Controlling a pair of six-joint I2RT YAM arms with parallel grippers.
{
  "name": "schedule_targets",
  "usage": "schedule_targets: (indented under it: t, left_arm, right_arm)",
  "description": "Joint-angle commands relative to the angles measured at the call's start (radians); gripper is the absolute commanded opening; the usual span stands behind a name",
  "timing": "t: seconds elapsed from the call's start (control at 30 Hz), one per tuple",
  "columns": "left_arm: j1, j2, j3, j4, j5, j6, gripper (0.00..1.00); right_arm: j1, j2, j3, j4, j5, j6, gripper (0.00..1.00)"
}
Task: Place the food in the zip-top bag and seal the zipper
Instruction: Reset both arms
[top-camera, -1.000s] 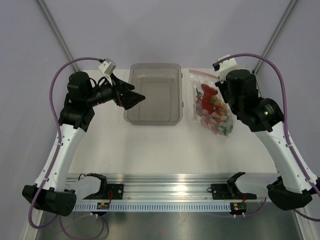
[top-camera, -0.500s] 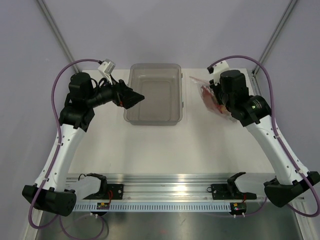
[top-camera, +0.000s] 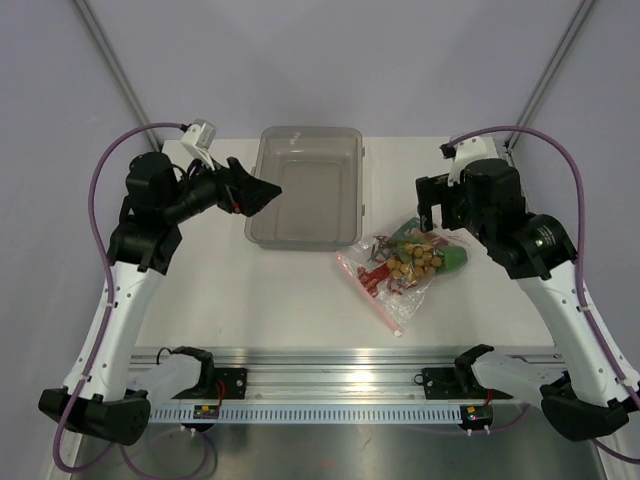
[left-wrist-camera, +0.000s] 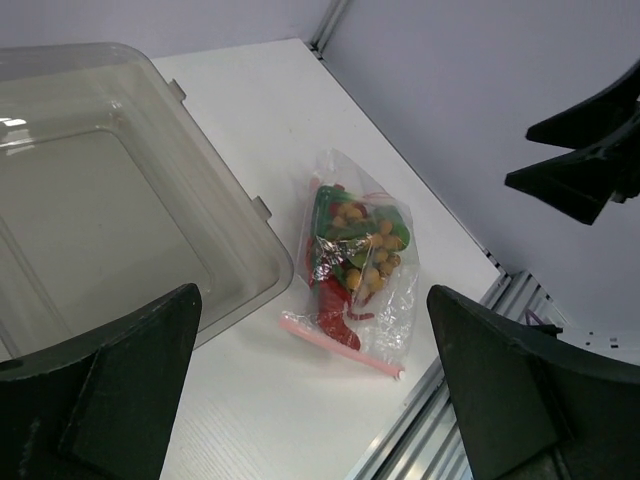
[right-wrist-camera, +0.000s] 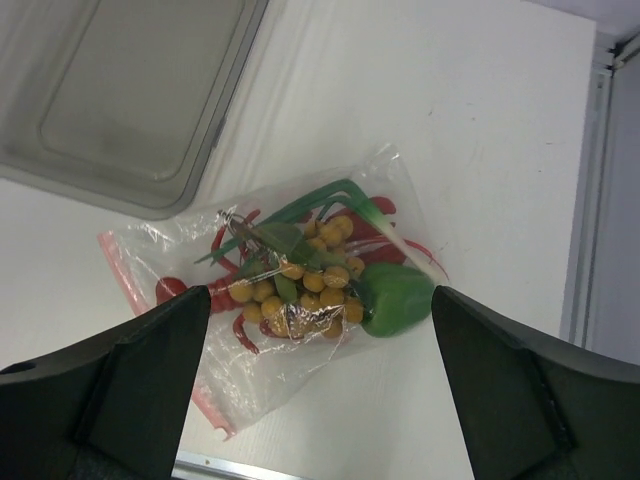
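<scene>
The zip-top bag lies flat on the table, in front of the tray's right corner. The food shows through it: red lobster, yellow-tan balls, green pepper and thin green stalks. The pink zipper runs along the bag's near-left edge, also seen as the zipper. My right gripper hangs open above the bag, touching nothing, its fingers wide on either side. My left gripper is open over the tray's left side and looks toward the bag.
A rigid clear grey tray stands at the back centre with nothing in it. An aluminium rail runs along the table's near edge, close to the bag's zipper end. The right table edge lies just beyond the pepper.
The right gripper carried the bag from the back right toward the front and left, opened and let it go; the bag now lies on the table. The left arm shifted slightly left.
</scene>
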Motion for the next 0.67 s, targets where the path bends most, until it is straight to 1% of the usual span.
schedule_targets:
  t: [0.0, 0.07, 0.1, 0.2, 0.43, 0.63]
  left_arm:
    - [-0.001, -0.061, 0.015, 0.018, -0.108, -0.025, 0.99]
    - [-0.002, -0.076, 0.012, 0.001, -0.128, -0.027, 0.99]
    - [-0.002, -0.079, 0.012, -0.014, -0.130, -0.025, 0.99]
    - [-0.002, -0.102, -0.015, -0.027, -0.128, -0.031, 0.99]
    - [-0.002, -0.122, -0.064, -0.065, -0.153, 0.001, 0.99]
    - [-0.002, -0.084, -0.021, -0.087, -0.144, 0.012, 0.99]
  right_arm:
    - [-0.002, 0.018, 0.080, -0.055, 0.144, 0.127, 0.99]
    - [-0.001, 0.046, 0.080, -0.109, 0.197, 0.178, 0.99]
    - [-0.001, 0.050, 0.063, -0.122, 0.217, 0.237, 0.99]
    - [-0.001, 0.041, -0.007, -0.116, 0.291, 0.325, 0.99]
    - [-0.001, -0.025, -0.130, -0.076, 0.315, 0.397, 1.00]
    - [-0.002, -0.065, -0.181, -0.070, 0.375, 0.460, 1.00]
